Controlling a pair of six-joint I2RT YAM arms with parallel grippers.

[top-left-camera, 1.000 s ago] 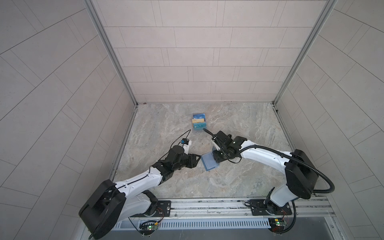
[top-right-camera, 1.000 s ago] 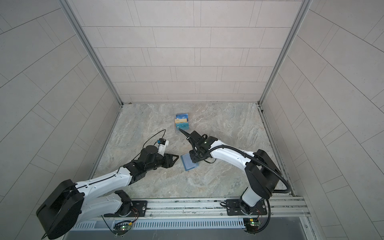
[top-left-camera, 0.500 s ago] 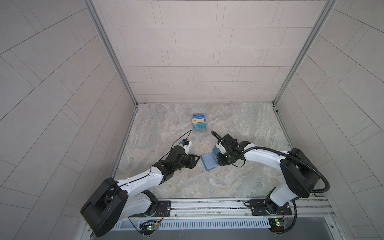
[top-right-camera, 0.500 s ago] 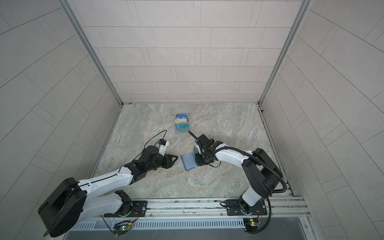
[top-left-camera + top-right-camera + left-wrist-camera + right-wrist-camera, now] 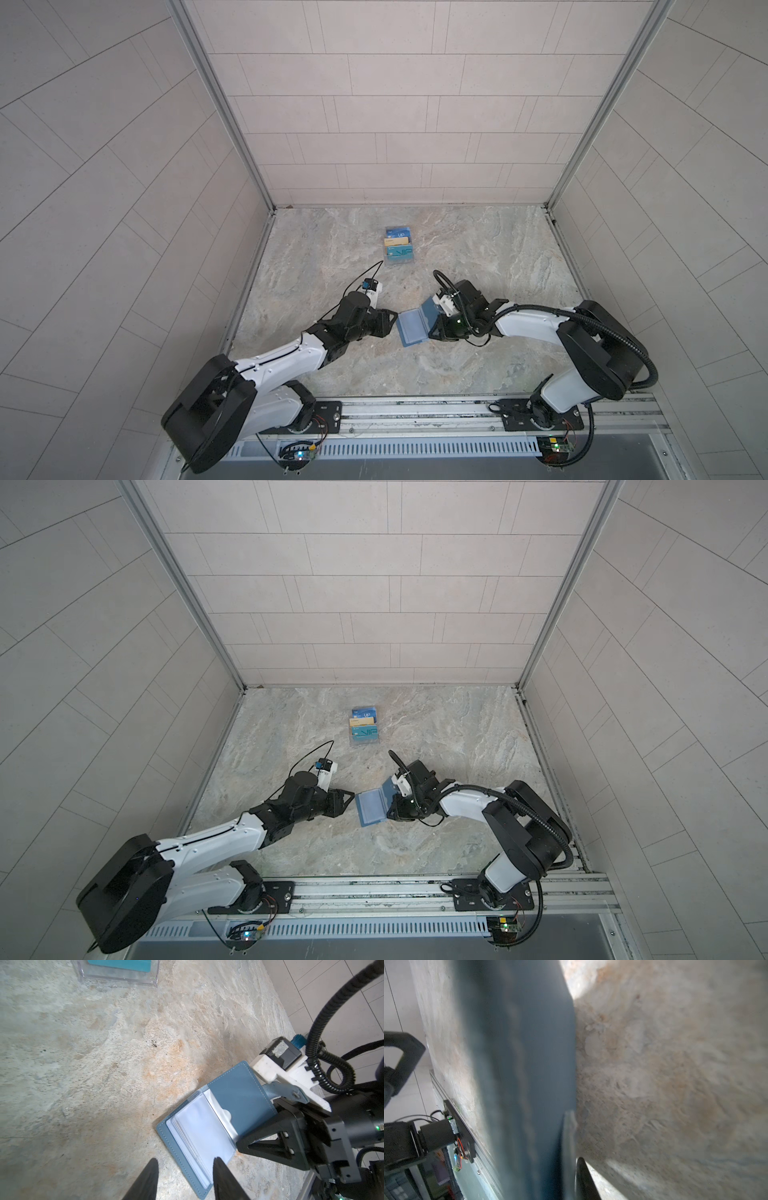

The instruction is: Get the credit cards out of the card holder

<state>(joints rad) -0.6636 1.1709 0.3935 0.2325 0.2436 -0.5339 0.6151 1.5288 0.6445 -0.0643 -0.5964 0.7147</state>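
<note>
Card holder [image 5: 411, 332]: lies open on your marble table [image 5: 490, 257], centre front, clear sleeves facing up.
Right gripper [image 5: 436, 326]: pinches the holder's raised cover.
Left gripper [image 5: 185, 1164]: fingers spread, tips at the holder's opposite edge.
Clear tiered stand [image 5: 399, 249] with cards: well behind.

- card holder [image 5: 519, 1064]: was blurred and cropped in right wrist view.
- right gripper [image 5: 255, 1136]: one finger was hidden behind the card holder's raised cover.
- clear stand [image 5: 116, 974], beyond the card holder: was cropped.
</note>
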